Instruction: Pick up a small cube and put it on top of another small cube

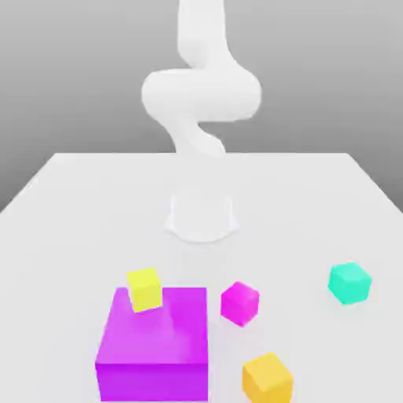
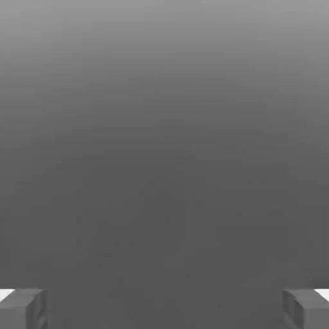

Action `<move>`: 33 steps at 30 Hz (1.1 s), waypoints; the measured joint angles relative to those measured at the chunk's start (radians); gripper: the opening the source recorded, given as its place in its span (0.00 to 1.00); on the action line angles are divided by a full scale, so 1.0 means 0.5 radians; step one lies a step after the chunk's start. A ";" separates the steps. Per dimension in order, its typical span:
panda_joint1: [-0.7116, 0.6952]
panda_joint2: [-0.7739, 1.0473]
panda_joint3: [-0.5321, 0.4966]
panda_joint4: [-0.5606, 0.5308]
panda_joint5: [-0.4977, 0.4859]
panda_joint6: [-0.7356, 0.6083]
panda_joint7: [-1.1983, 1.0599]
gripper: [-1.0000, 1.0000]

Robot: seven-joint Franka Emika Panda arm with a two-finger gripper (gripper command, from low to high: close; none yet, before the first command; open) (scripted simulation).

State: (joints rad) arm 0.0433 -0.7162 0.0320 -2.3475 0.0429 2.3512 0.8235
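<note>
The small teal cube (image 1: 349,282) rests on the white table at the exterior view's right. The small yellow cube (image 1: 145,289) sits at the back left corner of a big purple block (image 1: 156,340), wholly on its top. In the hand view my gripper (image 2: 164,308) is open, its two grey fingertips (image 2: 23,308) far apart with only plain grey background between them. The white arm (image 1: 201,94) rises curled above its round base (image 1: 201,216) at the table's middle, away from the cubes.
A small magenta cube (image 1: 240,303) lies just right of the purple block. A small orange cube (image 1: 268,378) sits near the front edge. The white table (image 1: 71,220) stretches wide on both sides of the arm's base.
</note>
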 joint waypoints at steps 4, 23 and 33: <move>0.150 0.281 0.132 -0.158 0.122 0.170 0.096 0.50; 0.760 1.599 0.762 -0.827 -0.321 0.987 1.201 0.50; 1.131 2.011 0.280 -0.753 -0.782 1.304 1.560 0.00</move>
State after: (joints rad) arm 0.6089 0.2894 0.1719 -2.7239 -0.3483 3.0032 1.6035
